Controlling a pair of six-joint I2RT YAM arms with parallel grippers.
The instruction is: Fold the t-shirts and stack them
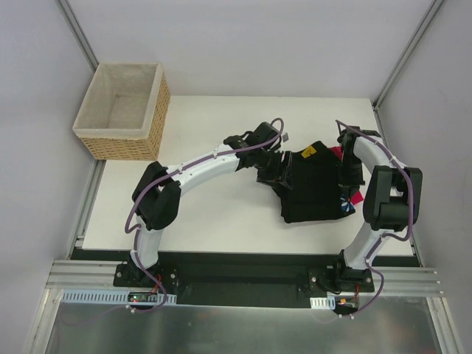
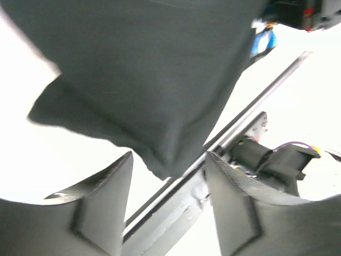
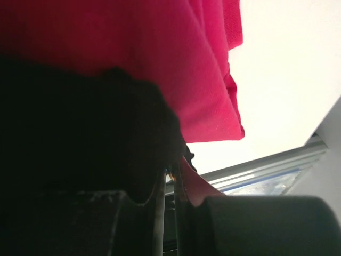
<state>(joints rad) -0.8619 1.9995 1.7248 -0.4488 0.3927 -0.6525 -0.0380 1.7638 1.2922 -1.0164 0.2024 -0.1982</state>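
A folded black t-shirt lies right of the table's middle, on top of a pinkish-red t-shirt that peeks out at its right side. My left gripper is at the black shirt's left edge. In the left wrist view this gripper stands open, and a corner of the black t-shirt hangs loose at the fingertips. My right gripper is at the pile's right edge. Seen from its wrist, this gripper is all but shut, with black t-shirt cloth and red t-shirt cloth running into the slit.
A wicker basket with pale lining stands at the table's back left corner. The white table ends at a metal rail on the near side. Grey walls close in the left, back and right.
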